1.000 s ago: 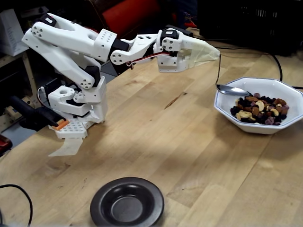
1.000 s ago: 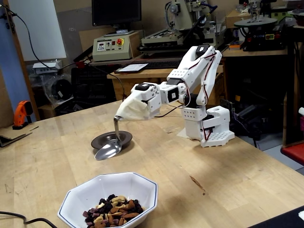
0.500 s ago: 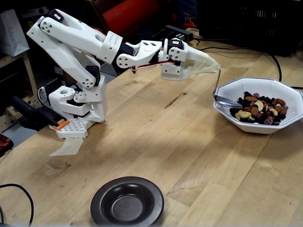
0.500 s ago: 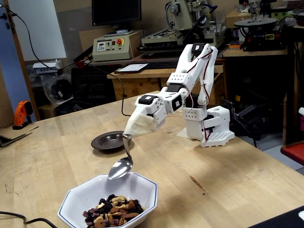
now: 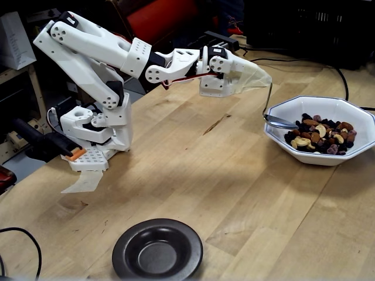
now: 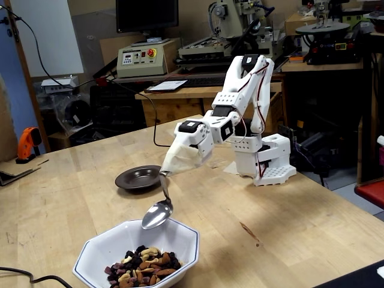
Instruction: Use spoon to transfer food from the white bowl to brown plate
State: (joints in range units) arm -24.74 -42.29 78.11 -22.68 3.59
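The white arm reaches toward the white bowl, an octagonal dish with a dark blue rim line. My gripper is wrapped in a pale cover, so its fingers are hidden; it is shut on the handle of the silver spoon. The spoon hangs down with its oval bowl just over the white bowl's near-arm rim, and looks empty. The food, mixed nuts and dried fruit, lies in the white bowl. The brown plate sits empty on the wooden table, apart from the bowl.
The arm's base is fixed on the wooden table. A black cable runs behind the white bowl, another lies at the front left. Workshop machines and benches stand beyond the table.
The arm stretched out and lowered, bringing the spoon a little lower by the white bowl's rim. Over the last half second it barely shifted.
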